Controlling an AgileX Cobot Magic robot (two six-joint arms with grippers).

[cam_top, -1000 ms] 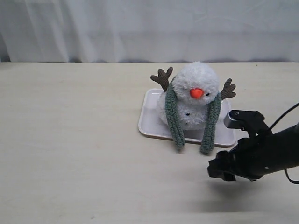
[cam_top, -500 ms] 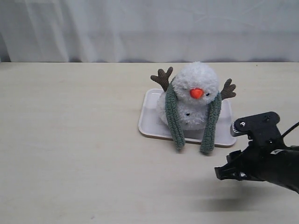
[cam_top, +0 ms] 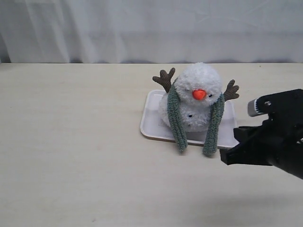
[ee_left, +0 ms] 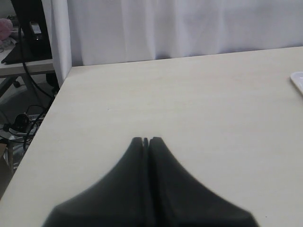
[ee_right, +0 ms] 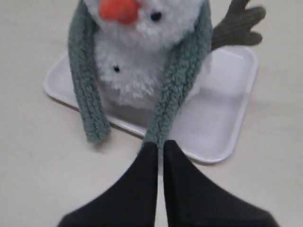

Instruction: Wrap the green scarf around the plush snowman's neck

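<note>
The plush snowman [cam_top: 199,94] sits upright on a white tray [cam_top: 150,120]. The green scarf [cam_top: 174,118] is draped behind its neck, and both ends hang down its front onto the tray's near rim. My right gripper [cam_top: 227,157] hovers just right of the scarf's right end, shut, with nothing between its fingers. The right wrist view shows the shut right gripper [ee_right: 160,144] pointing at that scarf end [ee_right: 177,94], below the snowman [ee_right: 137,56]. My left gripper [ee_left: 146,140] is shut over bare table and does not appear in the exterior view.
The pale table [cam_top: 71,142] runs wide to the left and front of the tray. A white curtain [cam_top: 142,28] hangs along the back. In the left wrist view the table's edge [ee_left: 57,94] drops off toward a stand and cables; the tray's corner [ee_left: 298,80] peeks in.
My right gripper has shut from open and the arm has lifted and drawn back to the right. The snowman and scarf have not moved.
</note>
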